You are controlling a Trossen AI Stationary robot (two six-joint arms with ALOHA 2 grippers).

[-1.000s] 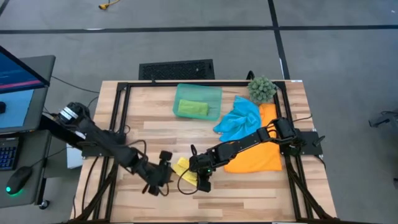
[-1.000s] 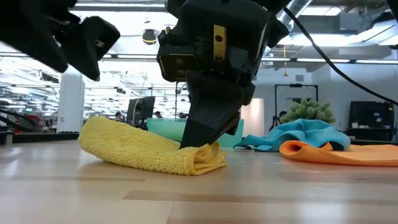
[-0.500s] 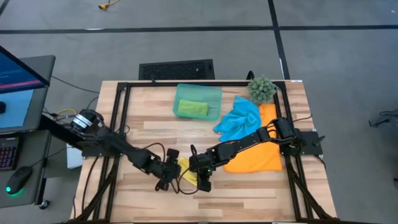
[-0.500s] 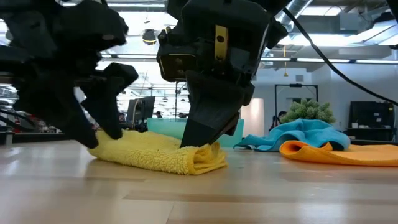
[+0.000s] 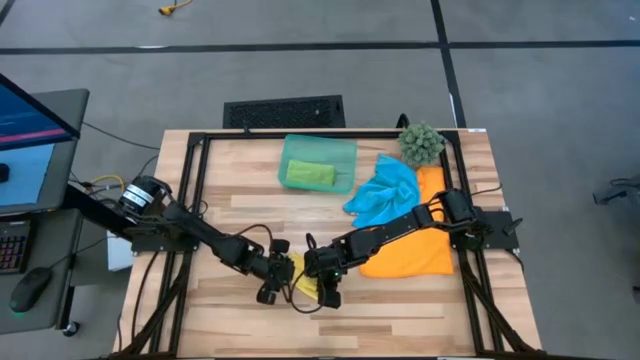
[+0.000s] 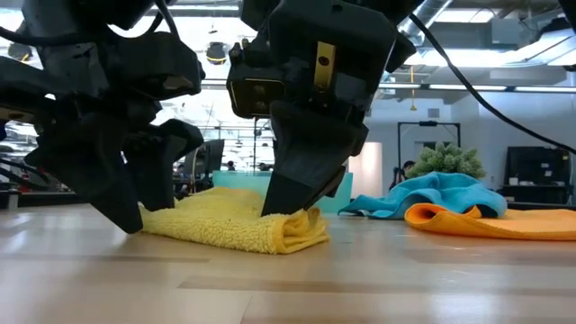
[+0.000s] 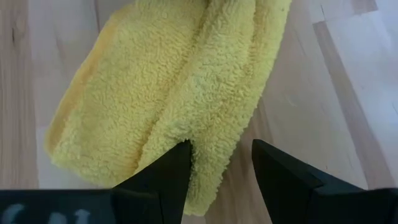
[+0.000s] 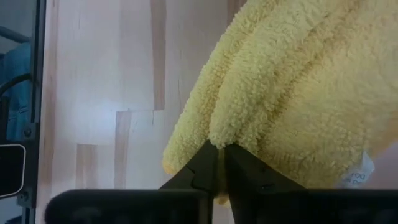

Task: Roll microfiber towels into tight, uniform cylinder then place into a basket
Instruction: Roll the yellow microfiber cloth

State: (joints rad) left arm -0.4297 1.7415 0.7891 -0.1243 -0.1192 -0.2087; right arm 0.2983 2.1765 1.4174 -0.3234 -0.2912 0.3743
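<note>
We read the task as about a quarter done: one bright green towel [image 5: 310, 174] already lies rolled inside the teal basket [image 5: 342, 148], and three towels remain outside it. Taking the basket as our landmark, the yellow towel [image 5: 303, 280] sits on the wooden table [image 5: 230, 210] well in front of it, toward the near edge, as a loose, flattish roll rather than a tight cylinder. The right gripper [image 5: 327, 291] is down on the end of that roll; in its wrist view the two fingers stand almost together with a fold of yellow pile pinched between them, so we judge it to have a thin hold on the cloth. The left gripper [image 5: 274, 288] meets the roll's other end with its fingers parted, one tip touching the cloth, gripping nothing. The sky blue towel [image 5: 383, 193] lies crumpled just beside the basket, and the orange towel [image 5: 420, 250] is spread beyond it, both unrolled. We still need to tighten the yellow roll, carry it over, then roll those two.
</note>
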